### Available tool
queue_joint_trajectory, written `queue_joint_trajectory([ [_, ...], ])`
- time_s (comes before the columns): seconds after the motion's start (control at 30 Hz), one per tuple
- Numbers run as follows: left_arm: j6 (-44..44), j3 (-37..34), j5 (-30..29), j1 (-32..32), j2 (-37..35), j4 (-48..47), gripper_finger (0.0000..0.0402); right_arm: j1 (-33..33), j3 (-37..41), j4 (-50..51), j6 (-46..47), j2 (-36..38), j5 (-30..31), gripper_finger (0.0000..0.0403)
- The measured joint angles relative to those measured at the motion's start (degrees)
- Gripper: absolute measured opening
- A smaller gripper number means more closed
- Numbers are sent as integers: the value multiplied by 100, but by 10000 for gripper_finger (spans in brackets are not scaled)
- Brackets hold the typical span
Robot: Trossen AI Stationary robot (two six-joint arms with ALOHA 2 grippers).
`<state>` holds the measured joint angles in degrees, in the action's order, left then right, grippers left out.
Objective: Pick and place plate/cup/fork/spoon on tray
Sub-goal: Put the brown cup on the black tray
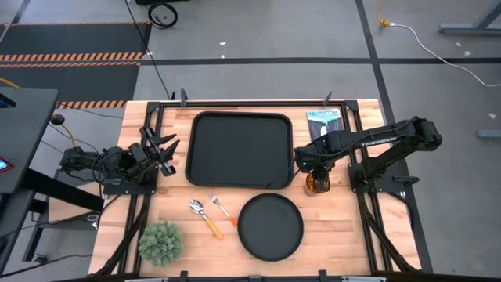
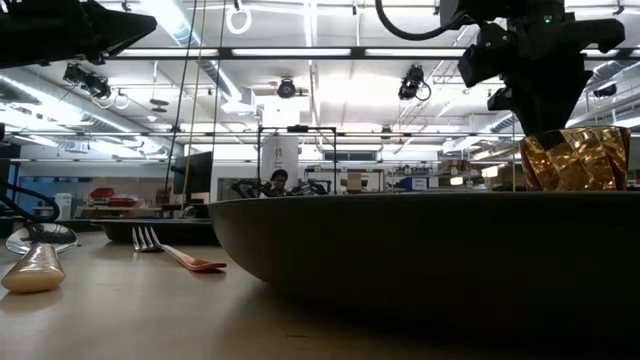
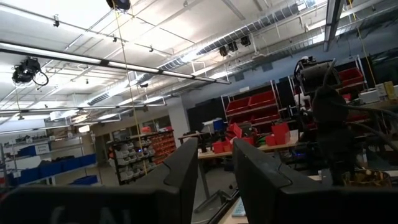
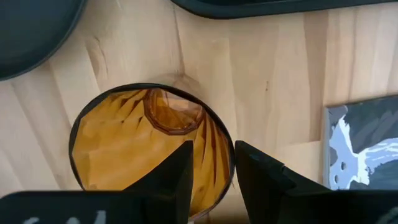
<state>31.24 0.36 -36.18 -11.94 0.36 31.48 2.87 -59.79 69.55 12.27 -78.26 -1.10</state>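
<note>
The amber cup (image 1: 318,186) stands on the table just right of the black tray's (image 1: 239,149) near right corner. My right gripper (image 1: 315,174) is open above it, one finger inside the cup (image 4: 137,143) and one outside. The round black plate (image 1: 270,227) lies near the table's front edge. The fork (image 1: 221,210) and the spoon (image 1: 205,217) lie flat on the table to its left. In the low view the plate's rim hides the base of the cup (image 2: 575,160). My left gripper (image 1: 166,149) is open and empty, left of the tray. My right gripper comes from above, pointing down, and straddles the cup's rim (image 4: 231,163). One finger (image 4: 177,174) is inside and one finger (image 4: 261,177) outside. A gap shows between the inner finger and the wall. Whether the outer finger touches the rim I cannot tell.
A green ball-shaped plant (image 1: 160,241) stands at the near left corner. A blue-grey printed card (image 1: 325,124) lies right of the tray at the far side and also shows in the right wrist view (image 4: 360,146). Black frame rails run along the table's left and right sides.
</note>
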Motion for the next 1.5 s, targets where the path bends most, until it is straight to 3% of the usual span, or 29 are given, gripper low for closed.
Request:
queue_joint_trajectory([
  [0.2, -13, 0, 1, 0, 0, 0, 110, 14, 0, 18, 13, -198, 107, 108],
  [0.73, -15, 0, 2, -2, -1, -19, 110, 7, 2, -8, -73, -295, -15, 16],
  [1.13, -19, 0, 2, -2, 0, -24, 110, -173, -297, 253, -182, -298, 17, 14],
  [1.5, -88, 2, 2, -2, 0, -181, 110, -1000, -1141, 667, -717, -328, -33, 14],
])
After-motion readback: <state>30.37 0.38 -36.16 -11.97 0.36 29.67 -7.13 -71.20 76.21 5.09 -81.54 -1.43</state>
